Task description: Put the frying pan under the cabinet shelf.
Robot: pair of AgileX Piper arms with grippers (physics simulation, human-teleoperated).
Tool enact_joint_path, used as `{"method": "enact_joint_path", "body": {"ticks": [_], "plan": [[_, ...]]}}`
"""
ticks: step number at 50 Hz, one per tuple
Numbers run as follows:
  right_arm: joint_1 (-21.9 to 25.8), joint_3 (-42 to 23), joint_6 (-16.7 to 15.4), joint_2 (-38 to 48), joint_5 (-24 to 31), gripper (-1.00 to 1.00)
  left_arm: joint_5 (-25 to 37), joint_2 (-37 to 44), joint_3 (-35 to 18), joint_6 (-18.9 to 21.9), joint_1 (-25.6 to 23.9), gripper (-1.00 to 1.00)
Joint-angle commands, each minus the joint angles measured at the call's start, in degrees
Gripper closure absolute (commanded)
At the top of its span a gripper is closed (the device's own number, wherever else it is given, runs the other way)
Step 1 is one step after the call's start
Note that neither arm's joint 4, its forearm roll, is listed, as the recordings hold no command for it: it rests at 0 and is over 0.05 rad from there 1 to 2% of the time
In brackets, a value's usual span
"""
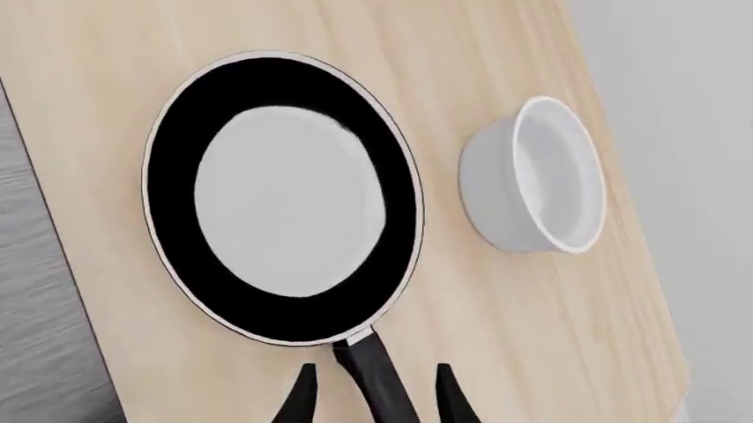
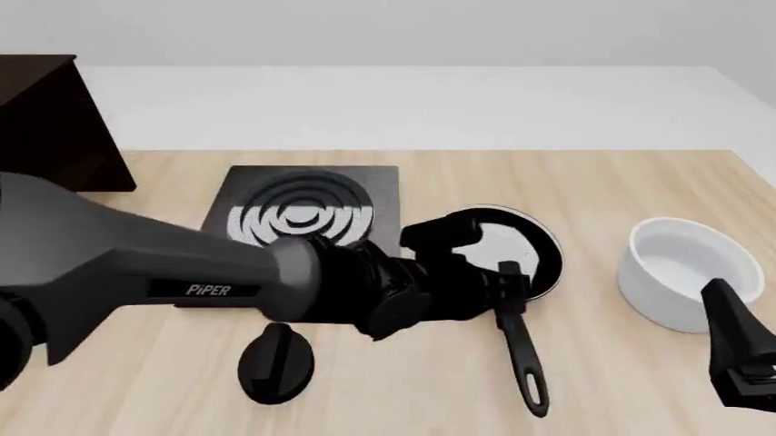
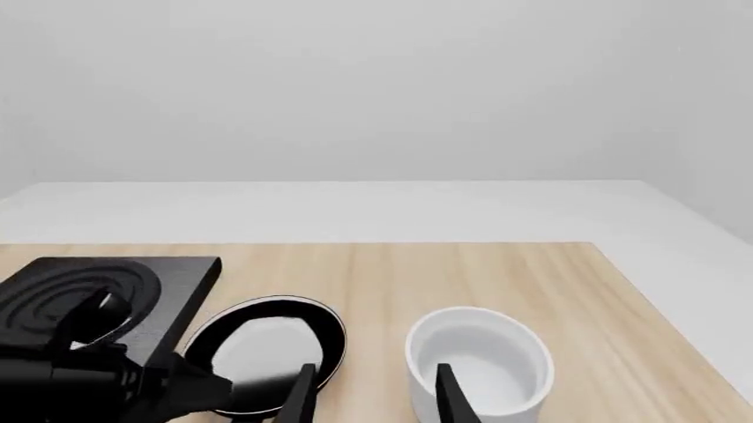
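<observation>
Nearest the arms' side of the tabletop (image 2: 631,372) lies the looped end of the frying pan (image 2: 530,256) handle, and the pan's long axis runs from there away from the arms, handle near and round bowl far, canted a little to the left. The left gripper (image 1: 374,397) straddles the handle close to the bowl, its fingers (image 1: 299,398) spread on either side with a gap showing — open, not pressing the handle as far as the left wrist view shows. In the front view the left arm (image 2: 170,282) crosses from the left and hides the pan's left rim. A small black oval knob (image 2: 276,361) lies near the front edge, to the left of the handle and apart from it. At the right, the right gripper (image 3: 374,401) hangs low near the front edge with its fingers (image 3: 445,397) parted and nothing between them, just in front of a white bowl (image 2: 681,272), which stands to the right of the pan, near but not touching. Bare wood lies between handle and bowl. Left of the pan, close beside it, is the square black stove plate (image 2: 305,215) with silver rings. Farthest off, at the far left corner, stands the dark cabinet shelf (image 2: 51,123), well apart from the pan — the stove plate and the arm lie between them
</observation>
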Motion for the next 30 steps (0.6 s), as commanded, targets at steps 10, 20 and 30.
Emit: {"method": "enact_joint_path", "body": {"ticks": [10,20,30], "plan": [[0.0,0.0,0.0,0.1,-0.1,-1.00,-5.9,4.3,2.2,-4.1,-1.9,-1.00],[0.0,0.0,0.0,0.1,-0.1,-1.00,-7.7,6.5,1.8,-4.9,-2.7,-1.00],[0.0,0.0,0.0,0.0,-0.1,-1.00,-10.5,9.9,1.2,-6.8,-4.6,-1.00]]}}
